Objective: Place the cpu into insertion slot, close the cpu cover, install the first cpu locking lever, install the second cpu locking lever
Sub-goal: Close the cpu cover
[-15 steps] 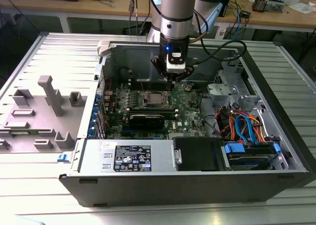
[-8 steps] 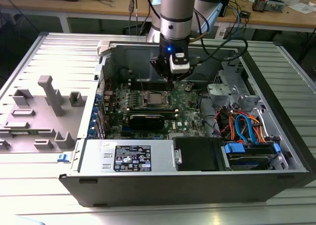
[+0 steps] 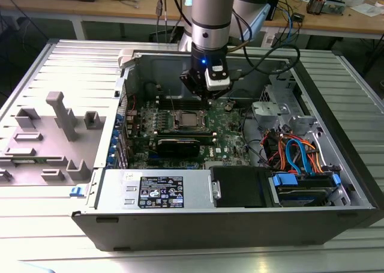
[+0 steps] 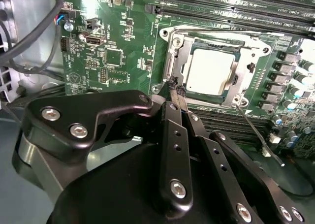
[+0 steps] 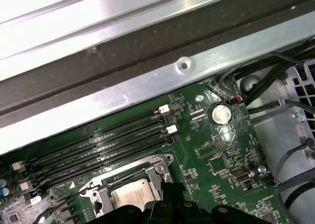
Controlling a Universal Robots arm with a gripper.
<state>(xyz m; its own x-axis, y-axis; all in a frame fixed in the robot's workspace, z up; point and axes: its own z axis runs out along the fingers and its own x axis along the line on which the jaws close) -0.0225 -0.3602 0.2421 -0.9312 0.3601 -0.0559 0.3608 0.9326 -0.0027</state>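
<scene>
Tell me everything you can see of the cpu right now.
The cpu is a flat square chip with a dull silver-grey metal top. It lies level in the slot on the green board, next to the long memory slots. The cover frames it, and its top shows through the window. The gripper, shut, is at the cover's edge, off the chip's top.

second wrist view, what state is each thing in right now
cpu: seated in the insertion slot
cpu cover: down flat around the cpu
locking lever: looks unlatched, angled out from the slot
gripper: fingers shut, tips by the slot's corner
</scene>
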